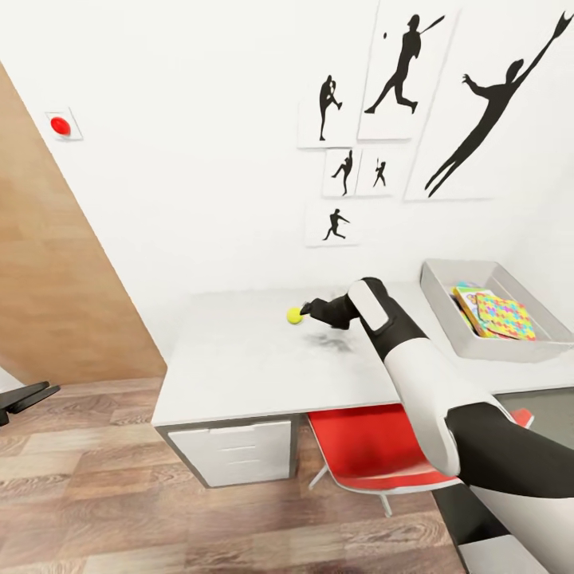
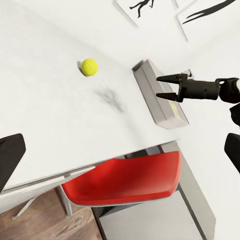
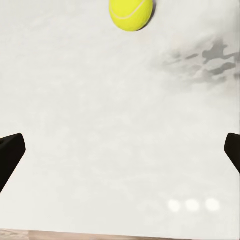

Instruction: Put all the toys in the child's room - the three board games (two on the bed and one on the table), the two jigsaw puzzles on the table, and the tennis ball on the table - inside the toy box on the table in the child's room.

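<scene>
The yellow-green tennis ball rests on the pale table. My right gripper hovers open above the tabletop just right of the ball, which lies beyond its fingertips. The grey toy box stands at the table's right end. Inside it a multicoloured jigsaw puzzle lies on a flat colourful board game box. My left gripper hangs open, low at the far left and away from the table. The bed is out of view.
A red chair is tucked under the table beside the white drawers. Silhouette posters hang on the white wall behind. A wooden panel stands to the left, and wood flooring lies in front.
</scene>
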{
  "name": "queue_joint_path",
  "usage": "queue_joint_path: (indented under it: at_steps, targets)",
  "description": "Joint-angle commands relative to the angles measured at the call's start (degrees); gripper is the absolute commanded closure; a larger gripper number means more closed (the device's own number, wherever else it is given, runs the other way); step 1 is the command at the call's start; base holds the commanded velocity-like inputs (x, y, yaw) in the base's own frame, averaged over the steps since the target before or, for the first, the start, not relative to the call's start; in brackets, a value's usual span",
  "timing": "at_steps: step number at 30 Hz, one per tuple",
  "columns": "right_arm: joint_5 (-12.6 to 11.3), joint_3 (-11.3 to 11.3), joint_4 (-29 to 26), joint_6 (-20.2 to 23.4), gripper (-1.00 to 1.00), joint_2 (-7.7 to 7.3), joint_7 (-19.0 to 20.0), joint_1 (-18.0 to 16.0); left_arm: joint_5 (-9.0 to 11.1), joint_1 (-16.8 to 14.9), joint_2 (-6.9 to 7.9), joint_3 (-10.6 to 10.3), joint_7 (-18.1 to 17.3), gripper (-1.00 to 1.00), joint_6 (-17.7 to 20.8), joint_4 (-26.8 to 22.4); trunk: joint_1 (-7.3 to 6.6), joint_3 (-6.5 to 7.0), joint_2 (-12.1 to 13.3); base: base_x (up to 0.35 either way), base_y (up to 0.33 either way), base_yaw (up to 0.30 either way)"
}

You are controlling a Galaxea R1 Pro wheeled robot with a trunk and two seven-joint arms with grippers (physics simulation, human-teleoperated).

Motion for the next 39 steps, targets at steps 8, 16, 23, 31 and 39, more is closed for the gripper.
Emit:
queue_joint_path:
  at_steps: [8,16,23,31,39]
  targets:
    - [-0.41,3.4,-1.77,0.26,-1.0,0.49,-1.52,-0.01,-0.05,-0.04,0.02,0.0,-0.24,-1.0,0.6,0.0,0.03,-0.16,-0.11,0.002,0.002,-0.01]
    - [-0.01,8.1,-1.76,0.2,-1.0,0.54,-4.11,0.0,-0.05,-0.04,0.02,0.0,-0.24,-1.0,0.6,0.0,0.03,-0.17,-0.11,0.059,0.15,-0.001]
    - [0.12,8.87,-2.03,-0.17,-1.0,0.57,-4.54,0.05,-0.05,-0.04,0.02,0.0,-0.24,-1.0,0.61,0.0,0.03,-0.17,-0.11,0.202,0.196,0.0]
    - [0.19,8.97,-2.07,-0.5,-1.0,0.55,-4.7,0.08,-0.05,-0.04,0.02,-0.01,-0.24,-1.0,0.56,0.0,0.03,-0.17,-0.11,0.164,0.057,0.0]
    - [0.21,8.93,-2.07,-0.53,-1.0,0.51,-4.71,0.09,-0.05,-0.04,-0.01,-0.01,-0.24,-1.0,0.54,0.0,0.03,-0.17,-0.11,0.044,0.005,0.0]
